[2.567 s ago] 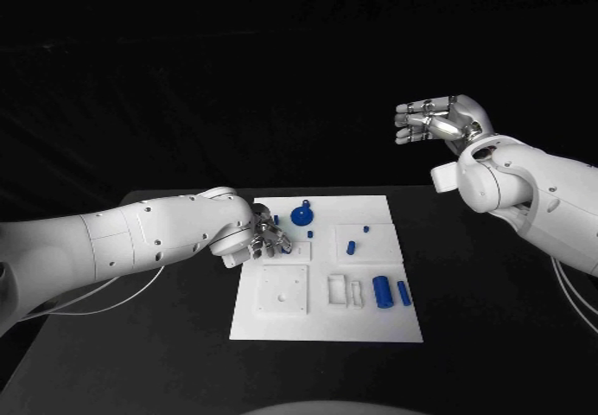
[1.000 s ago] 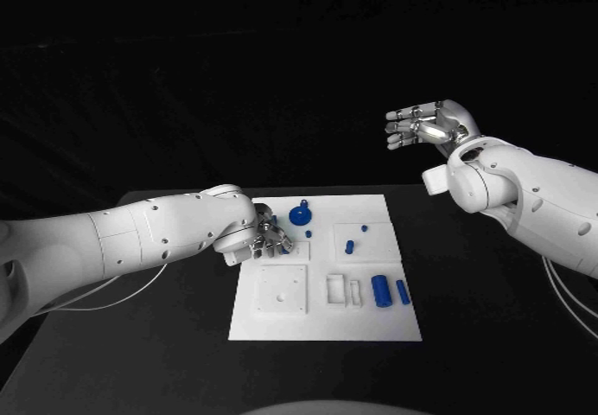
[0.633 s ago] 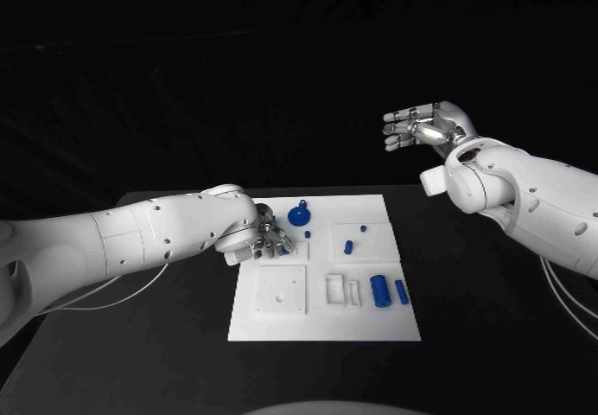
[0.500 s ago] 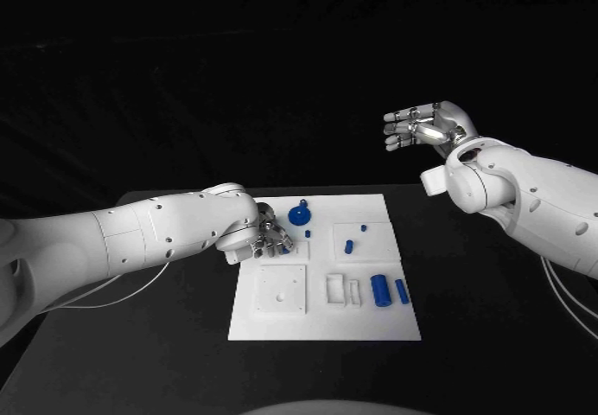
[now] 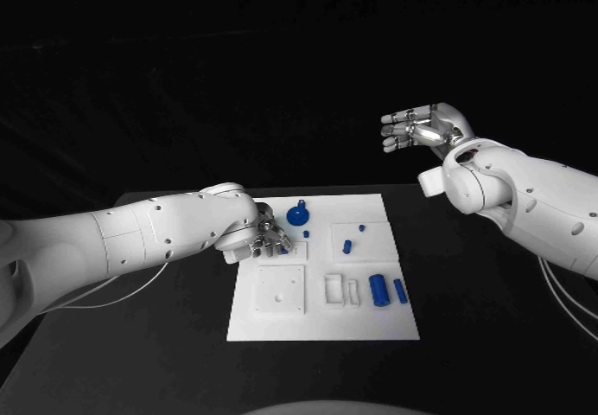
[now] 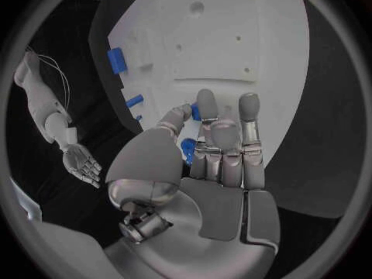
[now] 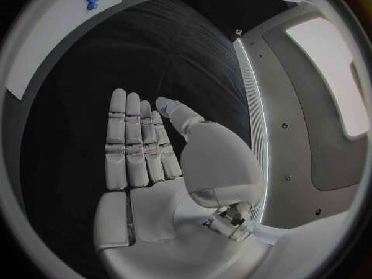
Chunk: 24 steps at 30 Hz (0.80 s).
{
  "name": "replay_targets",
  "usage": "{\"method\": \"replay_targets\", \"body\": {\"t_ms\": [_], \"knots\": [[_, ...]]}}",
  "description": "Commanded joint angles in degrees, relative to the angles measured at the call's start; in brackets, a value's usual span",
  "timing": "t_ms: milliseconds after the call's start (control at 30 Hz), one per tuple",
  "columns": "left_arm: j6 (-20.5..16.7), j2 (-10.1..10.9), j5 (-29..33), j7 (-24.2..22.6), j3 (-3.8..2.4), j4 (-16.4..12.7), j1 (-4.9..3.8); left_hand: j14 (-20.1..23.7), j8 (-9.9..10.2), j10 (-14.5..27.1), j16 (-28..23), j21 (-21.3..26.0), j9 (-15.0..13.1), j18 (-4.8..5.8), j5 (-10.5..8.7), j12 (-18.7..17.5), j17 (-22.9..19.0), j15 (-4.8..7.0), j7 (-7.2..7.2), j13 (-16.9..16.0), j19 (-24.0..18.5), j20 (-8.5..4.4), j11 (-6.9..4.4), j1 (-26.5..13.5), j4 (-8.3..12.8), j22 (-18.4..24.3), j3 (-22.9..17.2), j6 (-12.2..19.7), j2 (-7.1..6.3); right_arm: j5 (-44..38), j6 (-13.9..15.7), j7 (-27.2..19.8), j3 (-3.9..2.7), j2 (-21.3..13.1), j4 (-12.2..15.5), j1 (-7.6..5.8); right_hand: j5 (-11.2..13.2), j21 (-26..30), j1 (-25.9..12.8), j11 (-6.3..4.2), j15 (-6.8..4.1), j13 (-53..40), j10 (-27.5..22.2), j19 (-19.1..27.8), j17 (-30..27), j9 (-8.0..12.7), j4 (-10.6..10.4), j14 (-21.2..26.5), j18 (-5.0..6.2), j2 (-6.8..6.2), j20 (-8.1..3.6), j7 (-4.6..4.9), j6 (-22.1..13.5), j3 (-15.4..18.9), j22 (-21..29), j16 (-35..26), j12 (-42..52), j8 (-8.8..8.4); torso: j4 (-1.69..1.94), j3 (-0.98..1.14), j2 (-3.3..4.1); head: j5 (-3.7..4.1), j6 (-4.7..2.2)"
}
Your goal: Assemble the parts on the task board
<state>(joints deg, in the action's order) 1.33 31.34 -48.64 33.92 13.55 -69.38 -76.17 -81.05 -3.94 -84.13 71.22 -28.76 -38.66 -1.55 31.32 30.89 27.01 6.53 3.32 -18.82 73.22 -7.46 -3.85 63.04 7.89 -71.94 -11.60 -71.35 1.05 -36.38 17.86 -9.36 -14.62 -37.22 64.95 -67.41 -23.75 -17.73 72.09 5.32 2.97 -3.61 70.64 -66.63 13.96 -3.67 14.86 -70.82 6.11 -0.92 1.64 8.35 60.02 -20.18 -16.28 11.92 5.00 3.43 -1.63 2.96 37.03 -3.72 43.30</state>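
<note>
The white task board lies in the middle of the black table. My left hand rests low over its far left part. In the left wrist view the thumb and a finger of that hand pinch a small blue part, with a second blue piece under the thumb. My right hand is raised high beyond the board's far right corner, fingers apart and holding nothing. In the right wrist view the right hand is flat and bare.
A blue round knob stands beside my left hand. Small blue pegs lie mid-board; a thick blue cylinder and a slimmer one lie near right. A white square block and a white bracket sit in front.
My right hand has drifted a little to the left while staying raised and spread. My left hand has stayed in place on the board.
</note>
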Motion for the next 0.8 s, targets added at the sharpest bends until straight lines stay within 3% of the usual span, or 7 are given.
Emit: {"method": "replay_targets", "body": {"t_ms": [33, 200, 333, 467, 600, 667, 800], "knots": [[1.9, -0.1, -1.0, -0.1, 0.2, 0.0, 0.32, -0.1, 0.2, -2.6, -0.4, 0.4, 0.1, -0.02, -0.83, -0.3, -0.1, 0.33, -4.89, 0.1, 0.4, -0.11, -0.29, 0.7, 0.5, -0.1, 0.1, -5.3, -0.7, -0.5, -0.9, -0.1, 0.0, -0.1, 0.0, 0.12, -0.3, 0.3, -0.2, 0.01, 0.1, 0.1, -0.6, 0.5, -0.1, 0.0, 0.0, 0.5, 0.79, -0.65, 0.11, 0.22, -0.1, 0.6, 0.1, -0.3, -0.2, 0.1, 0.05, -0.01, 0.0, -0.11, 0.25], [2.1, -0.1, -1.5, 0.0, 0.2, 0.0, 0.32, -0.1, 0.2, -2.6, -0.6, 0.9, 0.5, 0.12, -3.64, -0.4, -0.1, 0.4, -5.08, 0.1, 0.6, -0.17, -0.36, 1.0, -1.5, -0.3, 1.9, -5.4, -1.64, -0.5, -0.9, -0.1, 0.01, -0.1, 0.0, 0.3, -0.4, 0.6, -0.3, 0.09, 0.2, 0.1, -0.8, 0.5, -0.2, 0.0, -0.2, 0.6, 0.82, -0.68, 0.23, 0.28, -0.4, 1.0, 0.4, -0.3, -0.2, 0.1, 0.11, -0.06, 0.0, -0.08, 0.02], [1.9, -0.2, -2.0, -0.1, 0.2, 0.1, 0.33, -0.1, 0.2, -2.6, -0.6, 1.3, 0.7, 0.26, -14.82, -0.2, -0.2, 0.47, -5.36, 0.0, 0.8, -0.27, -0.42, -0.1, -4.9, -0.4, 4.8, -6.1, -2.32, -0.2, -1.0, -0.2, 0.01, -0.2, -0.1, 0.43, -1.2, 1.4, -1.4, 0.12, 0.29, 0.1, -1.0, -0.1, -0.4, 0.0, -0.9, 0.6, 1.01, -0.95, 0.42, 0.25, -0.6, 1.3, 1.3, -0.3, -0.2, 0.12, 0.07, -0.12, 0.01, -0.07, 0.0], [1.7, -0.2, -2.1, -0.1, 0.2, 0.1, 0.33, -0.2, 0.3, -2.6, -0.7, 1.7, 0.9, 0.35, -18.29, -0.2, -0.2, 0.48, -5.34, -0.2, 1.0, -0.31, -0.42, 1.2, -8.4, -0.6, 6.4, -6.4, -3.07, -0.1, -1.0, -0.2, 0.01, -0.2, -0.1, 0.51, -1.6, 1.8, -1.6, 0.13, 0.35, 0.1, -1.1, -0.3, -0.4, 0.0, -1.2, 0.6, 1.02, -1.1, 0.47, 0.25, -0.7, 1.6, 1.7, -0.3, -0.2, 0.11, 0.02, -0.07, 0.01, -0.1, 0.03], [1.5, -0.2, -2.2, -0.2, 0.19, 0.2, 0.33, -0.2, 0.2, -2.6, -0.7, 2.2, 0.8, 0.43, -20.19, -0.3, -0.2, 0.53, -5.25, -0.2, 1.2, -0.38, -0.39, 2.4, -11.8, -0.9, 6.9, -6.6, -4.15, 0.3, -1.0, -0.1, 0.01, -0.2, -0.2, 0.58, -2.1, 2.7, -2.3, 0.14, 0.45, 0.1, -1.3, -0.9, -0.6, 0.0, -2.0, 0.6, 1.1, -1.16, 0.6, 0.2, -0.8, 1.9, 2.7, -0.4, -0.3, 0.11, 0.04, -0.07, -0.02, -0.18, 0.05], [1.5, -0.1, -2.2, -0.2, 0.19, 0.2, 0.34, -0.2, 0.2, -2.6, -0.7, 2.3, 0.7, 0.48, -23.64, -0.3, -0.2, 0.53, -5.23, -0.3, 1.2, -0.41, -0.36, 2.2, -12.9, -1.0, 7.0, -6.8, -4.74, 0.4, -0.9, -0.1, 0.01, -0.2, -0.3, 0.61, -2.5, 3.3, -2.7, 0.2, 0.53, 0.1, -1.4, -1.2, -0.6, 0.0, -2.4, 0.7, 1.11, -1.31, 0.71, 0.23, -0.9, 2.0, 3.3, -0.4, -0.3, 0.11, 0.04, -0.09, -0.01, -0.11, -0.05], [1.5, 0.0, -2.5, -0.1, 0.19, 0.1, 0.34, -0.2, 0.1, -2.6, -0.7, 2.6, 0.4, 0.52, -28.24, -0.2, -0.2, 0.53, -5.15, -0.3, 1.4, -0.43, -0.28, 1.7, -16.0, -1.3, 6.1, -7.3, -6.79, 0.9, -0.9, -0.2, 0.01, -0.3, -0.4, 0.68, -1.8, 4.9, -3.7, 0.24, 0.59, 0.1, -1.5, -2.3, -0.8, 0.0, -4.1, 0.7, 1.09, -1.27, 0.92, 0.12, -0.9, 2.0, 5.0, -0.4, -0.2, 0.15, 0.01, -0.08, 0.04, 0.04, -0.25]]}}
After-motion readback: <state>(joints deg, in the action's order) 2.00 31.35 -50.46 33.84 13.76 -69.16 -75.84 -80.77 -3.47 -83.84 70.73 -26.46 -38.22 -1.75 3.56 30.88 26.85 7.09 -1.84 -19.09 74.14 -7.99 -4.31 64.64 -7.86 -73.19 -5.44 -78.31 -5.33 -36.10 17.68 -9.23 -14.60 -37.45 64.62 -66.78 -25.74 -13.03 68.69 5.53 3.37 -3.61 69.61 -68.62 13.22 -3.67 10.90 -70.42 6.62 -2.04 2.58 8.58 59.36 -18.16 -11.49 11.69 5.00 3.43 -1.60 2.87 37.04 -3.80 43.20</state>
